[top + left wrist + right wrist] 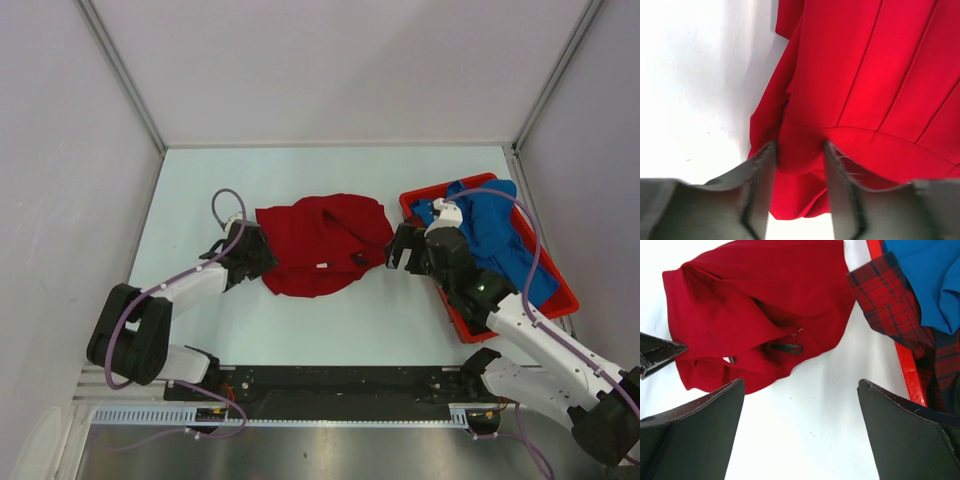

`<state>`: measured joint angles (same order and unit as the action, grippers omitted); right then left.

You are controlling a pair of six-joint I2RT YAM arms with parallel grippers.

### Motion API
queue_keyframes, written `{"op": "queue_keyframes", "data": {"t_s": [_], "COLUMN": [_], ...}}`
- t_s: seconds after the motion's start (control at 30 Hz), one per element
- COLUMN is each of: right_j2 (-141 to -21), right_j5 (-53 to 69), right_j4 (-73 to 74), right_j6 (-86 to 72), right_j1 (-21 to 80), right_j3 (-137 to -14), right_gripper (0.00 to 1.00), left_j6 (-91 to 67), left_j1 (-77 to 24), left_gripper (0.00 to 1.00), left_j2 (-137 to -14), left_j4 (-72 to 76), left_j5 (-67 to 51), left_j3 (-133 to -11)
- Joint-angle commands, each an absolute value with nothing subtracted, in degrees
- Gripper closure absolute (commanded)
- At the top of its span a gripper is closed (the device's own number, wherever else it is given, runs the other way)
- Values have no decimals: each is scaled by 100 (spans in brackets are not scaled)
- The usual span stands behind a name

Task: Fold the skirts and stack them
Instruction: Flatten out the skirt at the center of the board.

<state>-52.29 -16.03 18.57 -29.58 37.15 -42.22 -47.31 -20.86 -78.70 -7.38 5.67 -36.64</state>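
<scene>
The red pleated skirt (325,245) lies crumpled on the white table's middle. My left gripper (262,255) is at its left edge, and in the left wrist view it (800,147) is closing on a bunched fold of the red skirt (875,75). My right gripper (400,248) is wide open and empty just right of the skirt, over bare table (801,381). The red skirt (760,305) lies ahead of it. The blue skirt (495,235) lies in the tray. The plaid skirt (890,300) lies under the blue skirt (925,275) and hangs over the tray's rim.
The rigid red plastic tray (560,300) stands at the table's right side, close beside my right arm; its rim also shows in the right wrist view (907,370). Grey walls enclose the table on the left, back and right. The left gripper's tip (660,352) shows in the right wrist view.
</scene>
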Motion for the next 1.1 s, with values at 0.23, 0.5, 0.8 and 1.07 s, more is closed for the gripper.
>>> {"op": "queue_keyframes", "data": {"t_s": [0.23, 0.5, 0.8, 1.07], "right_j2": [-5159, -5457, -6406, -6750], "right_j5": [-1582, -1266, -1345, -1326], "right_j4": [1837, 1285, -542, -1063], "right_j6": [-2796, -2180, -2355, -2487], "right_j1": [3700, 4156, 5044, 5887], "right_j3": [-4166, -4052, -3858, -3788], "right_gripper": [0, 0, 0, 0], "left_j6": [-4685, -4623, -4606, -4500], "left_j1": [-2074, -2144, -2487, -2540], "left_gripper": [100, 100, 100, 100], "left_j2": [-7454, -5644, -4359, -4640], "left_j4": [-940, -1309, -1230, -1538], "left_j5": [115, 123, 562, 589], "left_j3": [-3998, -4341, -5044, -5845]}}
